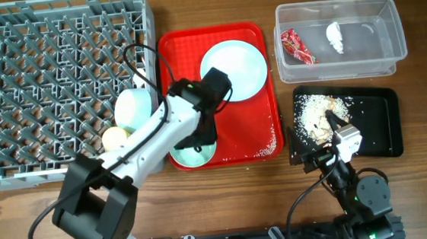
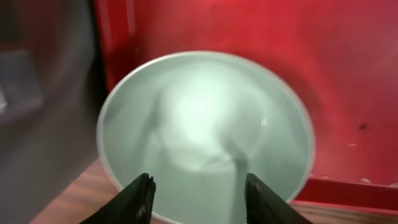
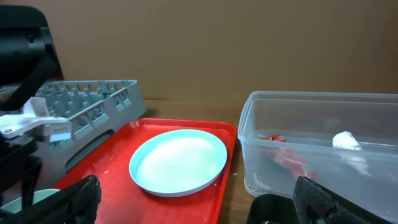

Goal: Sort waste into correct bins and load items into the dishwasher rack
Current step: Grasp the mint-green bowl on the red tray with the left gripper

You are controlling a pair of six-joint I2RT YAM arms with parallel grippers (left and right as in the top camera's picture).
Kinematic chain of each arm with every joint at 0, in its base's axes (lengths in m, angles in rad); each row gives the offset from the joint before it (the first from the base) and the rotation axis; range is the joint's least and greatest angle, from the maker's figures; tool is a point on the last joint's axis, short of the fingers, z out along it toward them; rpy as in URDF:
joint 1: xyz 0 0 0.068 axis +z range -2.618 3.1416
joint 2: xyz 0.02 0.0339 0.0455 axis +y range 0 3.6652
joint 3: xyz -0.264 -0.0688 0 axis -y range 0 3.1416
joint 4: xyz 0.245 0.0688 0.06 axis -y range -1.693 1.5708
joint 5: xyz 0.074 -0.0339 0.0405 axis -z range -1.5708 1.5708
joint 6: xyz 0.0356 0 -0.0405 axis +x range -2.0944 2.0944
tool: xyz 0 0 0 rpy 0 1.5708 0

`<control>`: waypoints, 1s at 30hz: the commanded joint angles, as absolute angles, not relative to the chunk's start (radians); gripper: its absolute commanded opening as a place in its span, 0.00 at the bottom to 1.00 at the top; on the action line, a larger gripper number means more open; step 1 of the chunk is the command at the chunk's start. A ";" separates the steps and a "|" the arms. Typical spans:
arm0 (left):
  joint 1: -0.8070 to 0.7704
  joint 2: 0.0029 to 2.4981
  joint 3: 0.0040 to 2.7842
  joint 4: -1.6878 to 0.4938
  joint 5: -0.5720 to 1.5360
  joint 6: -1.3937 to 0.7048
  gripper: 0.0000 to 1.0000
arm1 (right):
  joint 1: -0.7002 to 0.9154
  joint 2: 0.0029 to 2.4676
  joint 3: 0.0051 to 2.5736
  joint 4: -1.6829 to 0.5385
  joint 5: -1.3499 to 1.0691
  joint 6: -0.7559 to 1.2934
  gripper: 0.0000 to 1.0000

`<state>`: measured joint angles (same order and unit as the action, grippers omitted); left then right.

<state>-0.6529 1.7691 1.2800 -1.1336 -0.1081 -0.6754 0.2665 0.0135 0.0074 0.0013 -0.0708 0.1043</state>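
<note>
A pale green bowl [image 1: 198, 156] [image 2: 205, 124] sits at the front edge of the red serving tray [image 1: 234, 133]. My left gripper [image 1: 193, 142] [image 2: 200, 198] is open just above it, with its fingers over the bowl's near rim. A pale-blue plate [image 1: 233, 70] [image 3: 178, 162] lies at the back of the red tray. The clear tub [image 1: 379, 45] [image 3: 311, 112] holds the red wrapper [image 1: 297, 46] [image 3: 289, 158] and the tissue wad [image 1: 335, 37] [image 3: 346, 141]. Rice scraps [image 1: 314, 111] lie in the black tray [image 1: 374, 126]. My right gripper [image 1: 335, 130] [image 3: 202, 202] is open and empty over the black tray's left part.
The grey rack [image 1: 50, 79] [image 3: 87, 102] fills the left side. A pale-blue bowl [image 1: 133, 107] and a yellow cup [image 1: 113, 136] sit at its right front corner. A few rice scraps [image 1: 266, 147] lie on the red tray's front right.
</note>
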 commanded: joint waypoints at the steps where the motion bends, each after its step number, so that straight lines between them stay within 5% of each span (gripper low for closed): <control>1: -0.642 1.761 1.277 -1.040 -0.016 -0.631 0.41 | 0.262 0.004 0.005 0.004 -0.078 0.112 1.00; 7: -0.775 1.800 1.277 -0.941 -0.015 -0.611 0.40 | 0.262 0.004 0.005 0.005 -0.078 0.112 1.00; 12: -0.796 1.804 1.281 -1.028 -0.196 -0.758 0.24 | 0.262 0.004 0.005 0.004 -0.078 0.112 1.00; 17: -0.703 1.728 1.288 -1.153 -0.258 -0.801 0.41 | 0.262 0.004 0.005 0.004 -0.078 0.112 1.00; 30: -0.589 1.751 1.103 -1.048 -0.224 -0.765 0.39 | 0.262 0.004 0.005 0.005 -0.078 0.112 1.00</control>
